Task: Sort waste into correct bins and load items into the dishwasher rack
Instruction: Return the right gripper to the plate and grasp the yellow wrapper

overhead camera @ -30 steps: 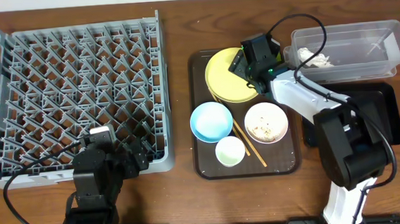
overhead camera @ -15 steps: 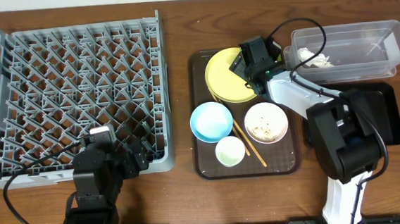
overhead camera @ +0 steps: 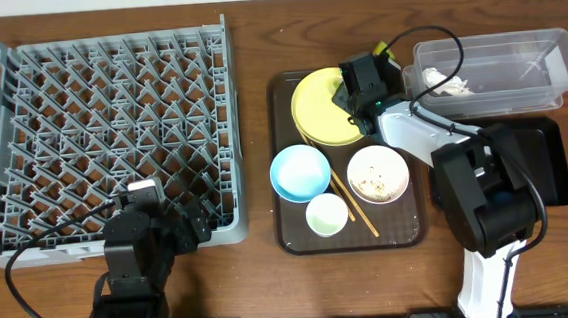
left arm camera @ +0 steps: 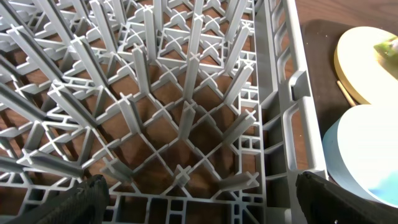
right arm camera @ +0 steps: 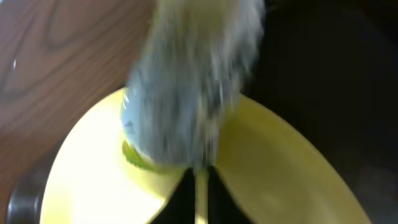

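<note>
My right gripper (overhead camera: 366, 76) hangs over the yellow plate (overhead camera: 316, 112) and is shut on the snack wrapper (right arm camera: 186, 81), which shows blurred, silvery with a green edge, above the fingertips. A yellow-green corner of the wrapper (overhead camera: 384, 48) sticks out beside the gripper. On the brown tray (overhead camera: 284, 89) sit the light blue bowl (overhead camera: 300, 171), the white bowl (overhead camera: 377, 172) with beige crumbs, the pale cup (overhead camera: 326, 214) and the chopsticks (overhead camera: 352, 204). My left gripper (left arm camera: 199, 205) stands open over the front right corner of the grey dishwasher rack (overhead camera: 102, 132), holding nothing.
The clear tub (overhead camera: 518, 62) at the back right holds a crumpled white scrap (overhead camera: 449, 82). The black tray (overhead camera: 550, 160) lies in front of it, partly under my right arm. A cable arcs over the tub's left end.
My right gripper has shut on the wrapper over the plate, and a yellow-green corner now shows beside it. The left arm has not moved.
</note>
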Available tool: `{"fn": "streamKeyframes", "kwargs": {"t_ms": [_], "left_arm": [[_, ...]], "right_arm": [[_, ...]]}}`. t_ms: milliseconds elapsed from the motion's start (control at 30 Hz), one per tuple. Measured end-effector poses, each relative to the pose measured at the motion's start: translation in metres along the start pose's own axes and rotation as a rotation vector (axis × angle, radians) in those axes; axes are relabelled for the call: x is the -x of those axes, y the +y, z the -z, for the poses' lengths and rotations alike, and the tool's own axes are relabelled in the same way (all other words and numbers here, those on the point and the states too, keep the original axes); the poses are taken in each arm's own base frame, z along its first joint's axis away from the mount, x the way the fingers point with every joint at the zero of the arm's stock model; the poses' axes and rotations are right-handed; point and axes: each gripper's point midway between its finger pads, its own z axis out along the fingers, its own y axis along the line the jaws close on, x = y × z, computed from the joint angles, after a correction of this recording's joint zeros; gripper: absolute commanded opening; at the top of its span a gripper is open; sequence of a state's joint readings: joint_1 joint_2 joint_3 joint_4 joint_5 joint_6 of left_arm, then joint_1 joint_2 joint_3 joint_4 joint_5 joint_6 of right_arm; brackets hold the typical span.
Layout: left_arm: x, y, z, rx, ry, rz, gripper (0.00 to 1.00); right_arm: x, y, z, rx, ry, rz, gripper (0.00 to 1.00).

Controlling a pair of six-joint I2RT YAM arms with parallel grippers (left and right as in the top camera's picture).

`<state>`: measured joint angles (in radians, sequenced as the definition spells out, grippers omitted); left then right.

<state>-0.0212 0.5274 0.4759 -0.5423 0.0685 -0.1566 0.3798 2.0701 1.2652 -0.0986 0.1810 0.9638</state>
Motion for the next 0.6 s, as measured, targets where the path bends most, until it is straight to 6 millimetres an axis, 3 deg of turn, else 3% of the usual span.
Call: {"fn": "streamKeyframes", "kwargs": {"t_ms": [233,400,467,533,600], "left_arm": [[0.000,0.000,0.000,0.000,0.000,0.000,0.98],[0.000,0.000,0.000,0.000,0.000,0.000,0.98],[0.000,0.000,0.000,0.000,0.000,0.000,0.98],[0.000,0.000,0.000,0.000,0.000,0.000,0.98],[0.000,0.000,0.000,0.000,0.000,0.000,0.98]], "right_arm": [[-0.017,-0.008,0.011,-0.014,0.106,0.188,0.01],[0.005,0.012,0.055,0.048,0.070,0.315,0.04],[0.020,0.027,0.077,0.094,0.022,0.345,0.11],[0.033,0.039,0.095,0.136,-0.025,0.383,0.28],[0.041,0.048,0.105,0.166,-0.063,0.427,0.32]]}}
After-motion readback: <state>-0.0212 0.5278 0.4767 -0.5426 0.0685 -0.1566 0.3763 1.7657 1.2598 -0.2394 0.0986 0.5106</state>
